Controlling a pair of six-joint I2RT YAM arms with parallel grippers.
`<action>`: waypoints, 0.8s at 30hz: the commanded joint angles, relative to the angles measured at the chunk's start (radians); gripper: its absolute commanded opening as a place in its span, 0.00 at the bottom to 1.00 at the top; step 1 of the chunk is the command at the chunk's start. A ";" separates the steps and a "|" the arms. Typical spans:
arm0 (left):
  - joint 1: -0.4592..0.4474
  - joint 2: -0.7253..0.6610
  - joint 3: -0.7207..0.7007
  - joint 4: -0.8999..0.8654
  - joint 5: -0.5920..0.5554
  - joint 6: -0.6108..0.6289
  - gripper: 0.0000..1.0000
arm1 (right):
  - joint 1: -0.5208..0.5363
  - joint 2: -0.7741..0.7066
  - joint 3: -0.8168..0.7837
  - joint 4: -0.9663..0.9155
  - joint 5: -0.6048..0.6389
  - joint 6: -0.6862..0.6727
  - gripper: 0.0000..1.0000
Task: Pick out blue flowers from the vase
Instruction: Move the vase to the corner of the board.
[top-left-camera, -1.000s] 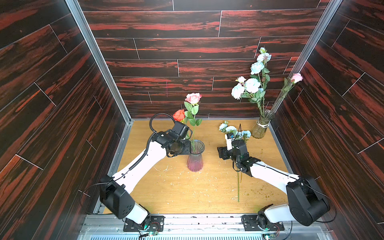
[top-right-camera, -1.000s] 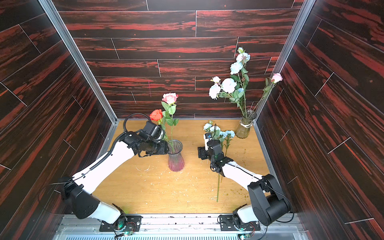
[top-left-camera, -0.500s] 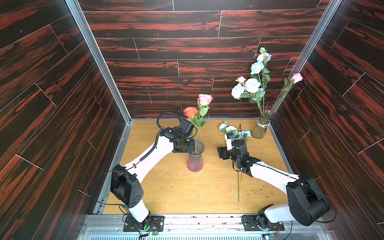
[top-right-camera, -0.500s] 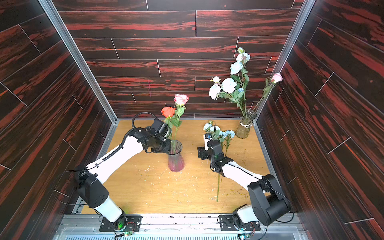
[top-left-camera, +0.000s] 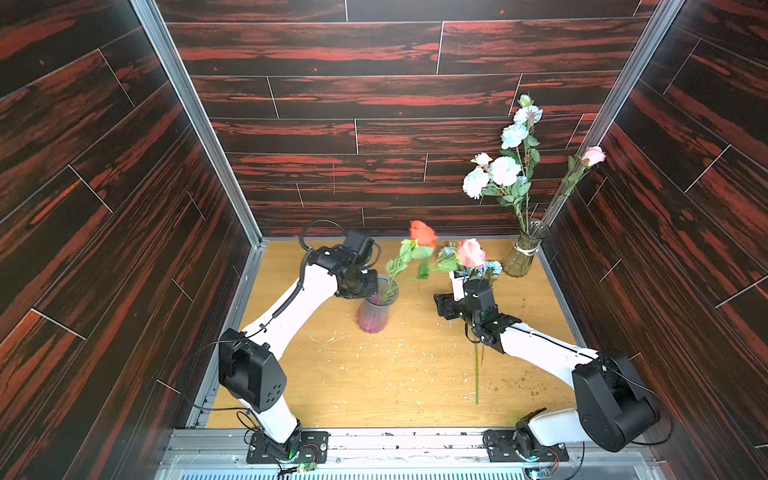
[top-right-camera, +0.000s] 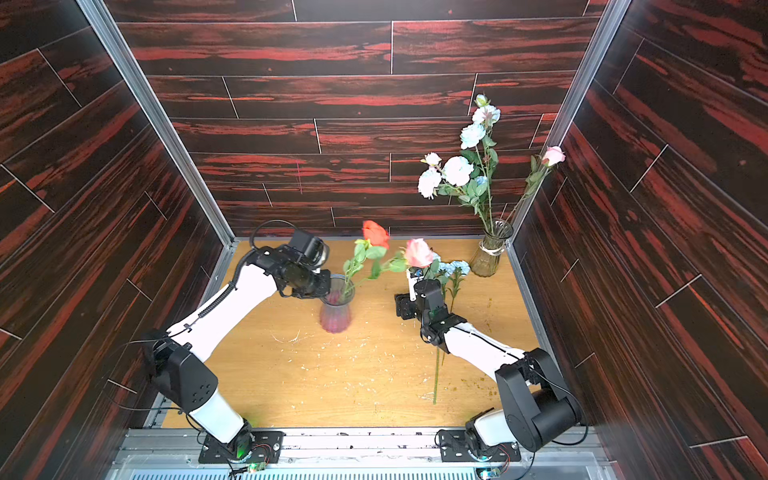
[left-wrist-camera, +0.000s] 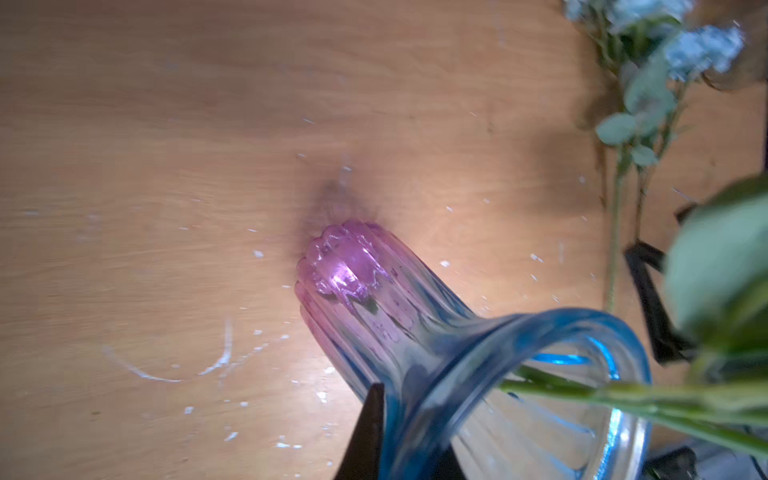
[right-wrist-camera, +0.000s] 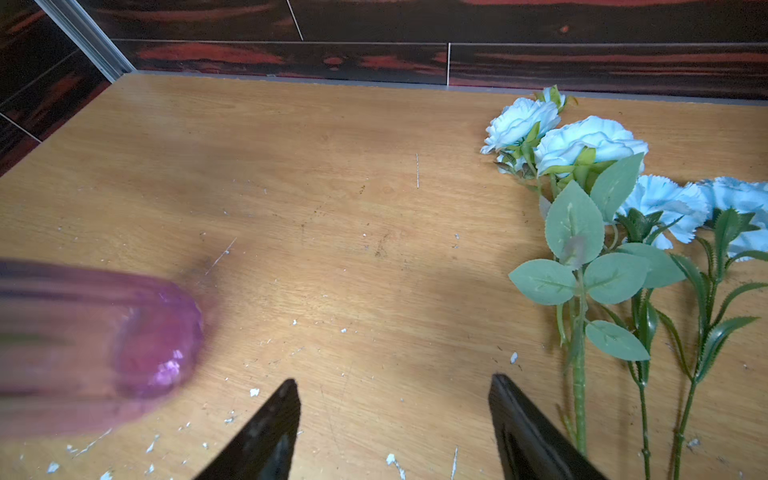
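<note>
- Nearest, on the right-arm side of the pink vase (top-left-camera: 374, 318), loose blue flowers (right-wrist-camera: 615, 276) lay flat on the table (top-left-camera: 374, 382), stems trailing toward the robot.
- Just beside them the right gripper (right-wrist-camera: 394, 380) hovered low, fingers spread wide, nothing between them.
- At the pink vase itself, the left gripper (top-left-camera: 368, 291) pinched the glass rim. The vase looked tipped, its red rose (top-left-camera: 423, 233) and pink rose (top-left-camera: 471, 252) leaning toward the right gripper.
- Well beyond the pink vase, in the far corner, a clear vase (top-left-camera: 524, 253) held standing blue flowers (top-left-camera: 504, 170) and a pink bud (top-left-camera: 593, 156).
- The danger, as I judged it: smooth glass could slip from that narrow pinch and spill the roses. The leaning heads could also snag the right arm reaching for the corner.
</note>
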 joint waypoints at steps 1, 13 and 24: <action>0.100 0.018 0.039 -0.051 -0.119 0.054 0.00 | 0.002 -0.007 -0.002 0.008 -0.005 0.004 0.74; 0.481 0.263 0.279 -0.001 0.046 0.053 0.00 | 0.003 0.001 0.007 0.003 -0.010 0.003 0.74; 0.637 0.507 0.578 -0.065 0.087 0.013 0.00 | 0.003 0.011 0.014 0.000 -0.017 0.000 0.74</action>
